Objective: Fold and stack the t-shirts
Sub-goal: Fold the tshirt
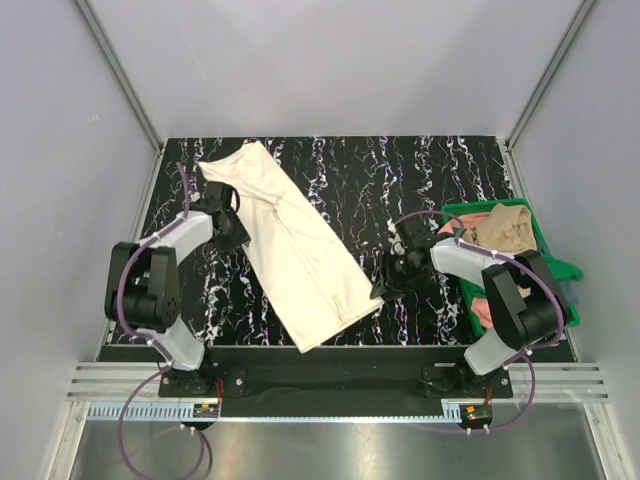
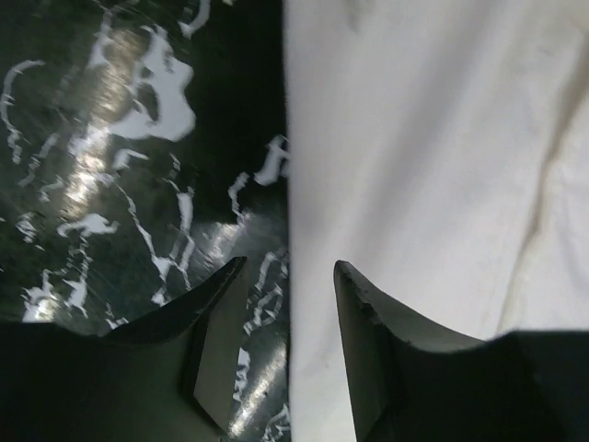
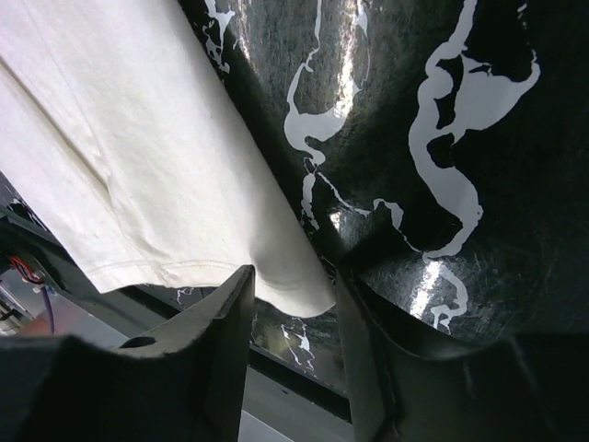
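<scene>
Fingers (image 2: 377, 313) of the left gripper (image 2: 292, 263) are standing apart and filling the bottom of the left wrist view, straddling the long left edge of the cream shirt (image 1: 300, 255), one over cloth and one over bare table; nothing is being clamped. Right gripper (image 3: 294, 272) is likewise hanging with its jaws apart, low over the shirt's near corner, which is showing in the gap between its fingers, not pinched. Cream shirt is lying flat as a long narrow band, running diagonally from the far left toward the near middle of the table (image 1: 420, 180). Judgement: the lengthwise fold is looking done and the crosswise fold is now in hand. Next move is probably calling for both grippers to be closing on the cloth, then carrying one end over the other while keeping the edges aligned so the layers are not sliding. Tan shirt (image 1: 505, 228) is sitting bunched in the green bin (image 1: 562, 270) at the right, with a pink shirt (image 1: 478, 308) peeking out at the near end; no stack is showing yet. Table is glossy black with white marbling, throwing glare. Plain grey walls (image 1: 300, 60) are enclosing it.
</scene>
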